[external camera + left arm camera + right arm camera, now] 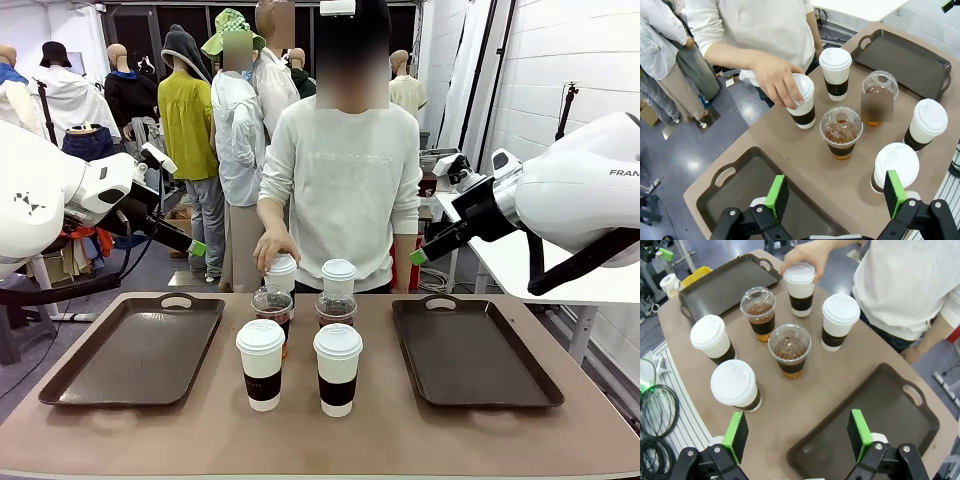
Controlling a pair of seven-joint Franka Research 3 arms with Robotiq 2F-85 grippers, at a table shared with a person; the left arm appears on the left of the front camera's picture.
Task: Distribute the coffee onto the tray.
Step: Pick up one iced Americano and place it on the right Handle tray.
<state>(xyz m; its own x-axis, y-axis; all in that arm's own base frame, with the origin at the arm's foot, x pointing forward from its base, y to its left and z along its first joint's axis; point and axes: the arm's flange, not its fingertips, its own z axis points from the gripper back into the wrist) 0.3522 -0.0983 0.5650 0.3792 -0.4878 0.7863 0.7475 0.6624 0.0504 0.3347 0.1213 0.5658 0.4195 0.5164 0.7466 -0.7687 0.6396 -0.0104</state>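
Note:
The coffee stands in the table's middle as several cups. Two white paper cups (261, 365) (338, 368) with brown sleeves are in front, two clear dome-lidded cups (271, 305) (336, 308) behind them, and two more paper cups (281, 272) (339, 272) at the back. The person's hand (272, 245) rests on the back left cup (802, 102) (800, 287). A dark tray (135, 350) (740, 185) lies to the left and a second tray (470, 350) (875, 415) to the right, both bare. My left gripper (197, 247) (835, 195) hovers open above the left tray. My right gripper (418, 257) (797, 432) hovers open by the right tray.
The person stands at the table's far edge behind the cups. Cables (655, 405) lie on the floor off the near edge. A white table (500, 260) stands at the back right. Bare tabletop (300, 440) runs along the front.

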